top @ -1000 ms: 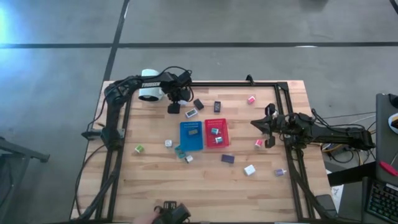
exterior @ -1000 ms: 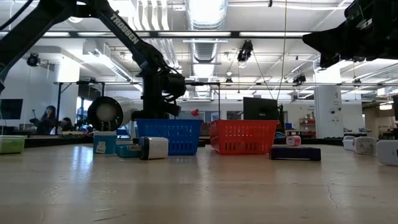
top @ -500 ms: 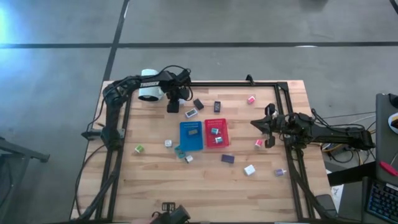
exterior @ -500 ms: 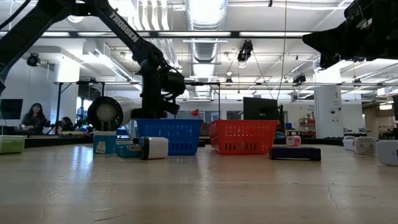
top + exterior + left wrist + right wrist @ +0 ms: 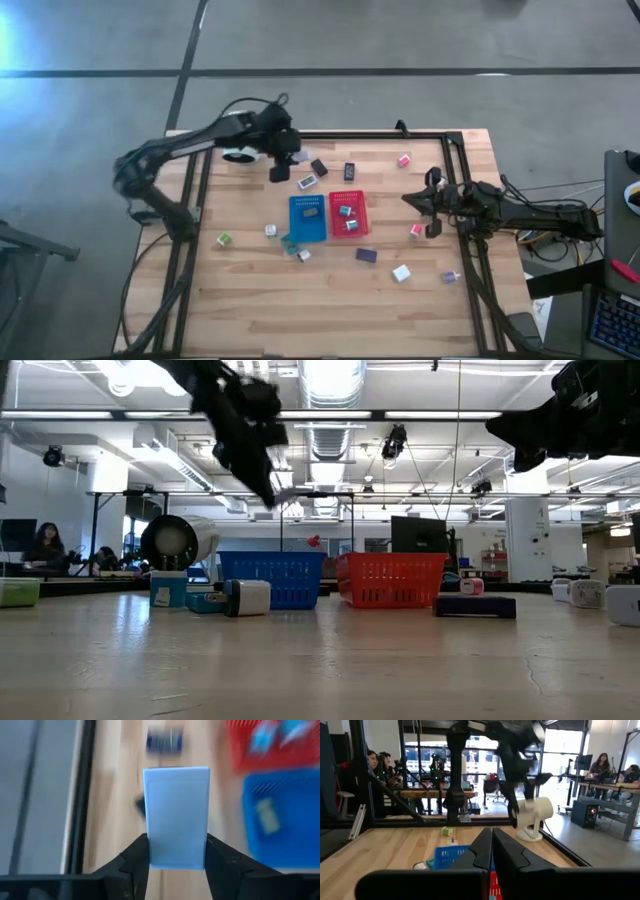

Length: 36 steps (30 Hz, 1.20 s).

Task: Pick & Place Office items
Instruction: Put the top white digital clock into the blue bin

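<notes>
Up at the table's eleven o'clock corner, the left gripper (image 5: 280, 168) is clamped on a pale blue rectangular block (image 5: 176, 817), held aloft. Its long axis runs out past the fingers (image 5: 134, 861). From there the blue tray (image 5: 308, 218) lies toward five o'clock, nearer than the red tray (image 5: 349, 214). Over at three o'clock, the right gripper (image 5: 431, 203) waits, pinched closed on nothing.

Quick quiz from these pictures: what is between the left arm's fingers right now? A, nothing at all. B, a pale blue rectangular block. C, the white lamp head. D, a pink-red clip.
B: the left wrist view shows a pale blue rectangular block clamped between the left gripper's two dark fingers, held up above the wooden table near the blue tray.
</notes>
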Each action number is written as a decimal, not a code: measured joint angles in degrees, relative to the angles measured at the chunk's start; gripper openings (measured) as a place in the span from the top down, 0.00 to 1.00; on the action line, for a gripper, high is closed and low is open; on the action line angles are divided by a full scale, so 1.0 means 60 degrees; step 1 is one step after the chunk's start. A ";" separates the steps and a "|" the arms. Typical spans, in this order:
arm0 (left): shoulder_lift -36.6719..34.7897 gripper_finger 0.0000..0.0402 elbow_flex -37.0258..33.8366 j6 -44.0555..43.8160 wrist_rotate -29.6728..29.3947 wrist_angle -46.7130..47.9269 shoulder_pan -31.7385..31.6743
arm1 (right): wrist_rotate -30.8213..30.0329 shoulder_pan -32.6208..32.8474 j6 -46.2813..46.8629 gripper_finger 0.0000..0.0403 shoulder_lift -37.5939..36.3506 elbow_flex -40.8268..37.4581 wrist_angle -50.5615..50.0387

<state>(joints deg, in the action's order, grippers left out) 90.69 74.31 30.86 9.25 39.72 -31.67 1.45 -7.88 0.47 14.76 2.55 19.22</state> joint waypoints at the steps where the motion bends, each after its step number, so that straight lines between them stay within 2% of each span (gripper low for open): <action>1: -0.0467 0.63 -0.0323 -0.0217 0.0141 -0.0550 0.0111 | 0.0000 0.0000 0.0000 0.98 0.0023 0.0000 -0.0010; 4: -0.1853 0.63 -0.1578 -0.1014 0.0786 -0.2398 0.0449 | -0.0002 -0.0003 0.0000 0.98 0.0102 0.0000 -0.0036; 8: -0.3577 0.63 -0.3680 -0.2088 0.2395 -0.5222 0.0864 | -0.0004 -0.0003 0.0005 0.98 0.0194 0.0000 -0.0044; 13: -0.5176 0.63 -0.5971 -0.3587 0.2465 -0.8302 0.1311 | -0.0004 -0.0003 0.0025 0.98 0.0198 0.0000 -0.0043; 18: -0.6082 0.63 -0.7874 -0.5109 0.2471 -1.1178 0.1547 | -0.0004 -0.0007 0.0183 0.98 0.0195 -0.0007 -0.0036; 27: -0.8270 0.63 -0.9875 -0.5116 0.2398 -1.1698 0.1560 | -0.0006 -0.0007 0.0501 0.98 0.0172 -0.0011 -0.0027; 31: -0.9238 0.63 -1.0591 -0.4966 0.2398 -1.1836 0.1560 | -0.0004 -0.0007 0.1122 0.98 0.0169 0.0004 -0.0028; 36: -1.0200 0.63 -1.1619 -0.4833 0.2270 -1.2483 0.1555 | -0.0022 -0.0007 0.0981 0.98 0.0169 0.0017 -0.0011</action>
<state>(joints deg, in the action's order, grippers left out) 29.49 4.60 1.87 22.87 -35.17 -22.34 1.32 -7.92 6.35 15.77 2.65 19.16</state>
